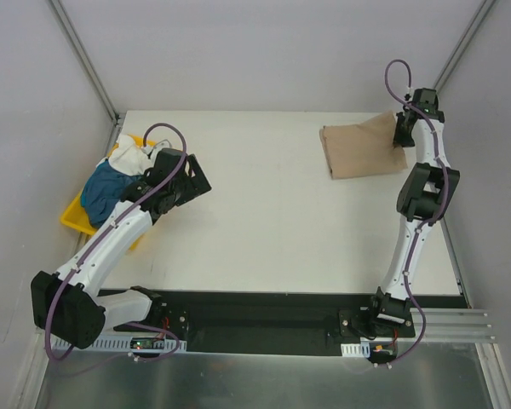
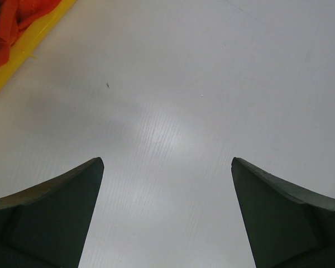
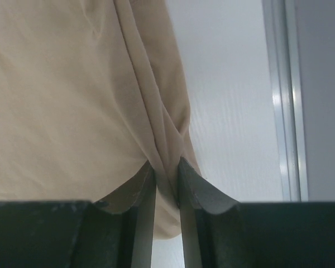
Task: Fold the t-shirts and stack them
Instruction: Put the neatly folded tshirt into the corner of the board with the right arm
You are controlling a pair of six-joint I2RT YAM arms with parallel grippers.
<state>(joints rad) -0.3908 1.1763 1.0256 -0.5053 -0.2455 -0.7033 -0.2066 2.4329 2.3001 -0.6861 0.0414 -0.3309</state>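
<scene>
A folded tan t-shirt (image 1: 362, 152) lies flat at the table's far right. My right gripper (image 1: 403, 132) is at its right edge. In the right wrist view the jaws (image 3: 167, 167) pinch a bunched fold of this tan cloth (image 3: 61, 100), which touches both fingers. A teal-blue shirt (image 1: 106, 187) and a white one (image 1: 128, 158) are heaped in the yellow tray (image 1: 72, 217) at the left. A red-orange shirt (image 2: 28, 11) shows in the corner of the left wrist view. My left gripper (image 1: 200, 177) hangs just right of the tray, open (image 2: 167, 162) over bare table with nothing between its fingers.
The yellow tray's rim (image 2: 22, 47) runs along the top left of the left wrist view. A metal rail (image 3: 285, 100) borders the table's right edge close to the right gripper. Grey walls enclose the table on the left, back and right.
</scene>
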